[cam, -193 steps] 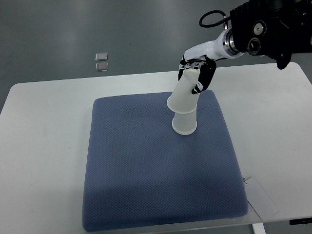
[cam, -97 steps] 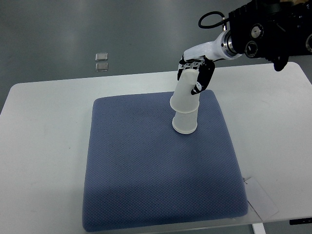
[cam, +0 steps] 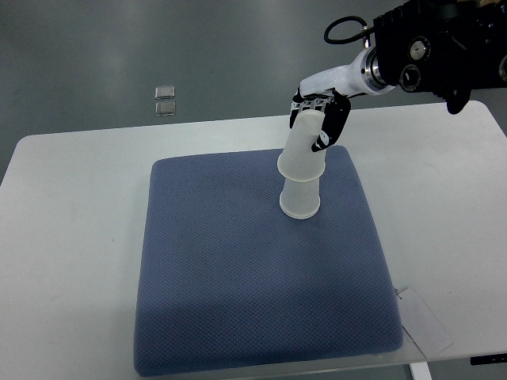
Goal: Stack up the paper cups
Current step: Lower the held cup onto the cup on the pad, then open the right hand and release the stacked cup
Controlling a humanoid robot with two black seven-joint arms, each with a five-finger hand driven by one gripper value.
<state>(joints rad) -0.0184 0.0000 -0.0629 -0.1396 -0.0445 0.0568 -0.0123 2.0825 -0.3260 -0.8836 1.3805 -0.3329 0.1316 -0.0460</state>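
Two white paper cups stand upside down on the blue mat (cam: 238,277). The lower cup (cam: 300,200) rests on the mat with its rim down. The upper cup (cam: 304,149) is fitted over it and leans toward the upper right. My right hand (cam: 321,119) comes in from the upper right and is shut on the upper cup near its base end. The left arm is out of view.
The mat lies on a white table (cam: 71,237). Two small square objects (cam: 165,100) lie on the grey floor beyond the table's far edge. A white paper tag (cam: 424,321) lies at the mat's near right corner.
The upper cup and my right hand have barely shifted; the cup sits very slightly higher over the lower cup.
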